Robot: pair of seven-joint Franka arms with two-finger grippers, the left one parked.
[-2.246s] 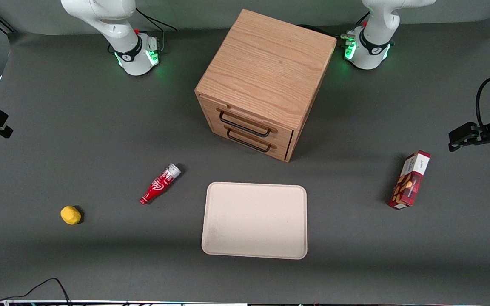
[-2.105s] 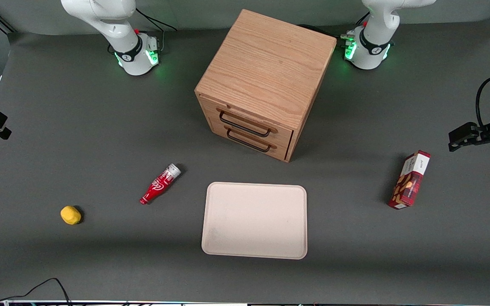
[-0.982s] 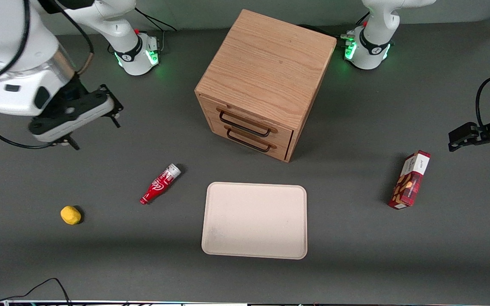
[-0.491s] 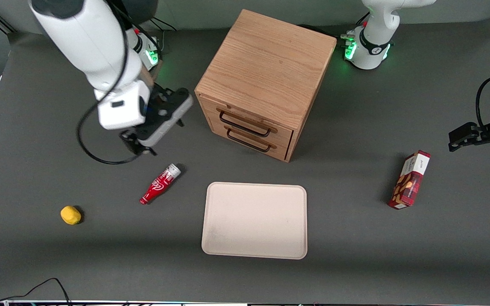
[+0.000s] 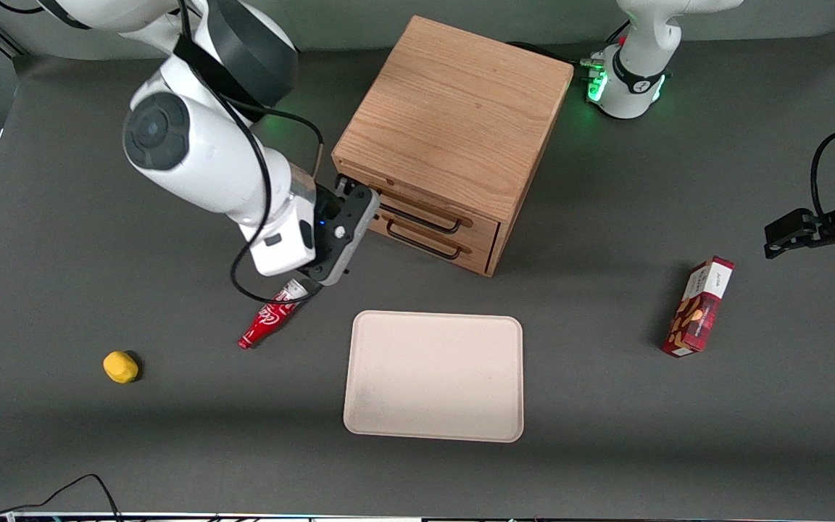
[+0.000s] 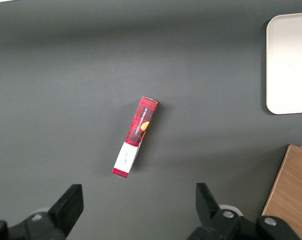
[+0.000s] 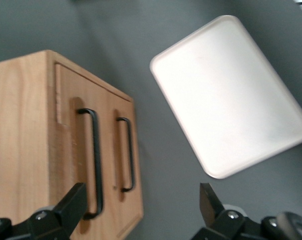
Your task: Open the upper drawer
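Right wrist view shows tool (image 7: 140,207) spread wide before closed upper drawer (image 7: 78,150), front view hides fingers.

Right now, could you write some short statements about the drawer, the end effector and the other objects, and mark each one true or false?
1. The upper drawer is shut. True.
2. The end effector is closed on the handle. False: its fingers are open, in front of the cabinet, gripping nothing.
3. The tray carries nothing. True.
4. The red bottle stands upright. False: it lies on its side.
5. The yellow object sits in the tray. False: it rests on the table.
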